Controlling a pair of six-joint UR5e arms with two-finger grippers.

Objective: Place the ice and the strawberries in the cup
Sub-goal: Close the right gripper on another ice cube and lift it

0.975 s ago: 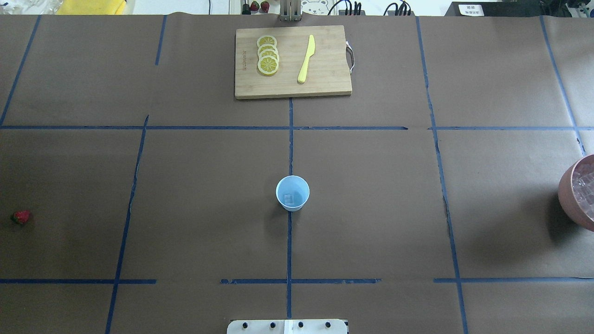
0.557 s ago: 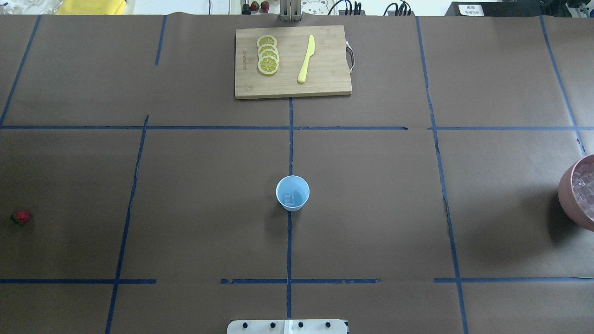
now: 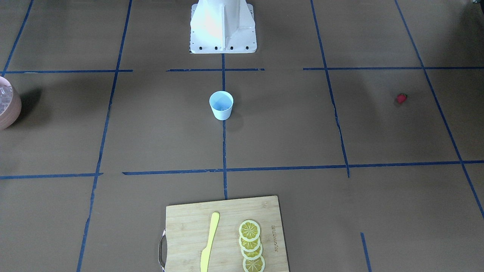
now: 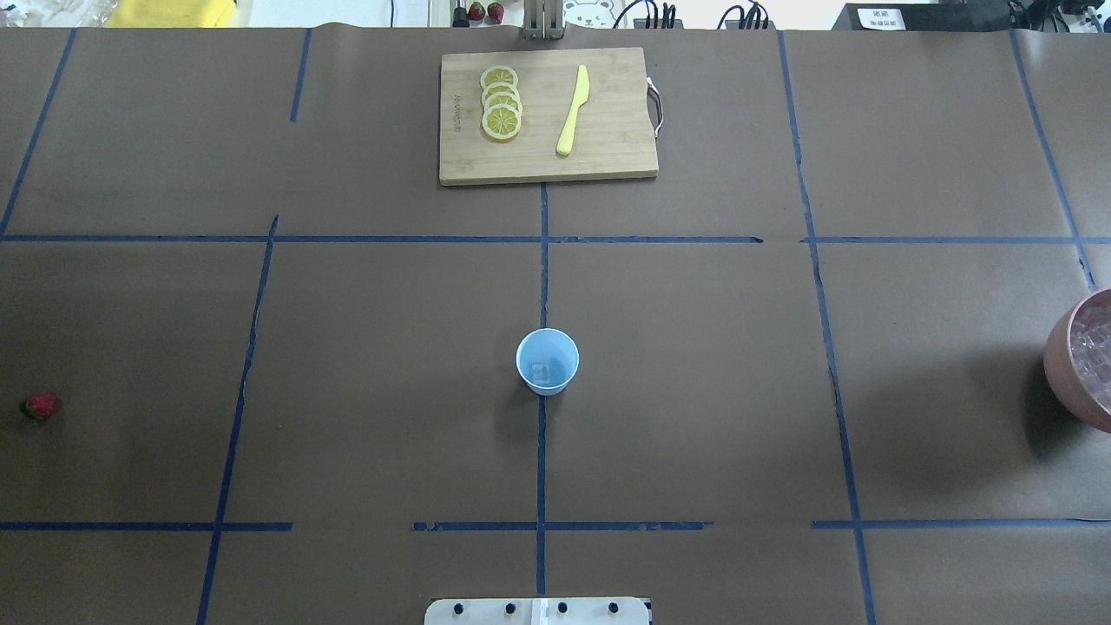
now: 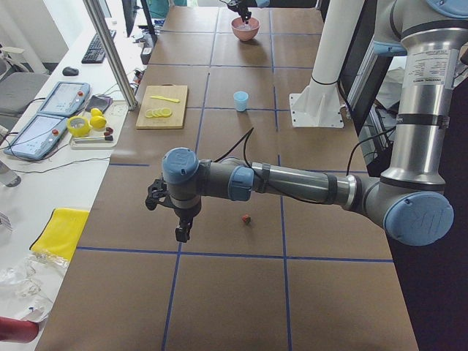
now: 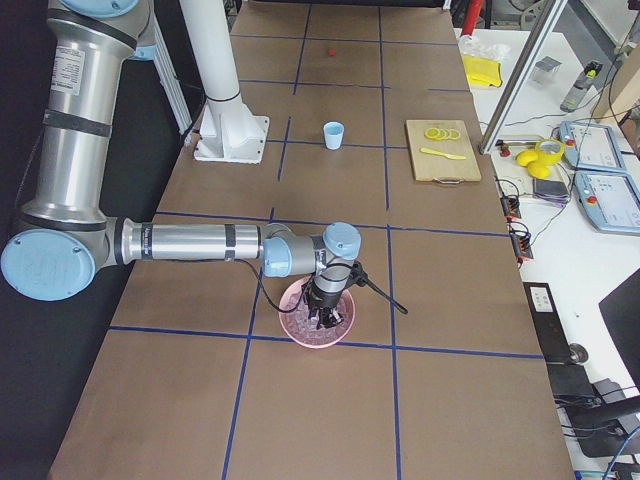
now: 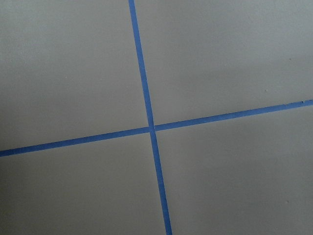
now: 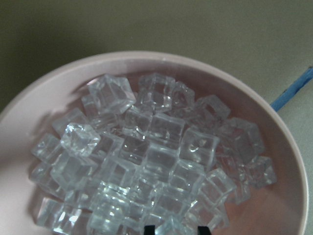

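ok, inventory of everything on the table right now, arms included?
cup: 1, light blue, table centre, upright
ice cube: 1, clear, inside the cup
strawberry: 1, red, on the table far to the robot's left
bowl: 1, pinkish, table end on the robot's right
ice cubes: many, clear, heaped in the bowl
cutting board: 1, wooden, far edge from the robot
lemon slices: 4, yellow, overlapping row on the board
knife: 1, yellow, on the board beside the slices
left arm: stretched out near the strawberry
left gripper: state unclear
right gripper: fingertips apart, over the bowl's ice
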